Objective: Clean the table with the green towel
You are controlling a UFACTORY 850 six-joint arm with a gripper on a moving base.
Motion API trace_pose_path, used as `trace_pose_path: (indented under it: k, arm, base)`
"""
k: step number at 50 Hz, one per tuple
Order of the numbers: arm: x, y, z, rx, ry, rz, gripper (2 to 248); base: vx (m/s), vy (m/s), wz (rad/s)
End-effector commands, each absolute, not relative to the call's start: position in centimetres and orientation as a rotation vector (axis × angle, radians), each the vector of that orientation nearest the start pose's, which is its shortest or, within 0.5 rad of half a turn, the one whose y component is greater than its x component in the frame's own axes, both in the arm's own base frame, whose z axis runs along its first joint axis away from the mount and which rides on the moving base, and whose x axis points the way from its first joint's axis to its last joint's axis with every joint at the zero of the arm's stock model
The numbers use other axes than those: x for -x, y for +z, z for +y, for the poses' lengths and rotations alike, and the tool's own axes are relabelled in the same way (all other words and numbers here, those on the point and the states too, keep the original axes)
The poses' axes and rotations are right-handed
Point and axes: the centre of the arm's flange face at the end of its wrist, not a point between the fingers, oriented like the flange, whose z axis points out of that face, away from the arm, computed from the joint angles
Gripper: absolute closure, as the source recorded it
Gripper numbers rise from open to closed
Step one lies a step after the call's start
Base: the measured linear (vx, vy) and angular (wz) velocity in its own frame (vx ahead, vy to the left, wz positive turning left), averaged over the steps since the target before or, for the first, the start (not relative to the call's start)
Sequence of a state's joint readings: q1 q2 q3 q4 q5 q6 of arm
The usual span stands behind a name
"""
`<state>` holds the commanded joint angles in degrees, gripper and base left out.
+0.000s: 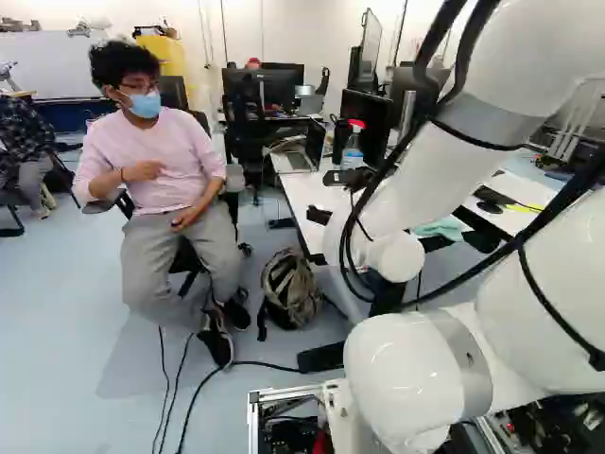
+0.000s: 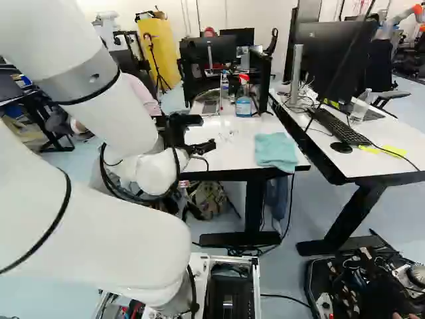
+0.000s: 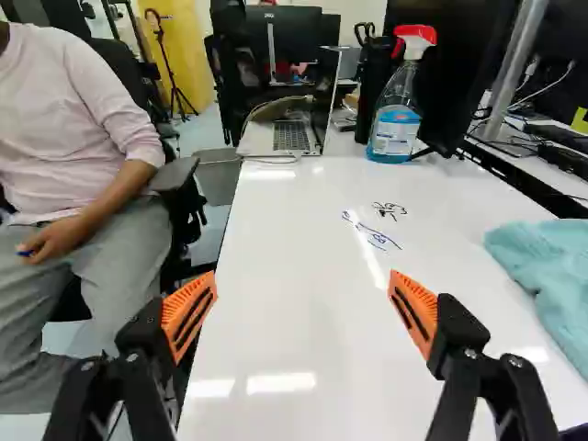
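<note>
While a person (image 3: pixel 83 156) sits beside the left edge of the worktop (image 3: pixel 285 331), a backpack (image 1: pixel 291 288) rests on the floor near that same edge. My end effector (image 2: pixel 209 133) is released above the worktop's near left part, its orange pads (image 3: pixel 188 314) spread well apart with nothing between them. At the far left corner I see an open laptop (image 3: pixel 292 136). Ahead of me, around the middle of the worktop, are handwritten marks (image 3: pixel 375 231), some blue and some black. Beyond them, toward the far end, a spray bottle (image 3: pixel 395 129) with a red top stands upright, with a black bottle (image 3: pixel 370 96) just beside it and a dark screen (image 2: pixel 263 83) on its right. The blue-green towel (image 2: pixel 275 151) lies rumpled by the near right corner, close to the near edge and apart from my end effector. Past the right edge is a second worktop (image 2: pixel 320 145), carrying a keyboard (image 2: pixel 340 127), a mouse (image 2: pixel 341 147) near its left edge, yellow notes (image 2: pixel 393 151) and a clear bottle (image 2: pixel 360 107).
</note>
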<state>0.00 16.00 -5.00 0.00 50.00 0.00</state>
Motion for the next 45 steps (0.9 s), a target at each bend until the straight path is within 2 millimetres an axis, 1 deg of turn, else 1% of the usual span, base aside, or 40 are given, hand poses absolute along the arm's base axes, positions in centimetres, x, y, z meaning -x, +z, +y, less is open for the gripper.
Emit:
trace_pose_path:
  k: [33,45]
  arm:
    - [-27.03,36.58,0.00,2.557,-1.825,0.000,3]
    - [-27.31,37.40,-0.19,2.536,-1.862,0.009,3]
  base:
    - [0.000,0.000,0.000]
    - [0.000,0.000,0.000]
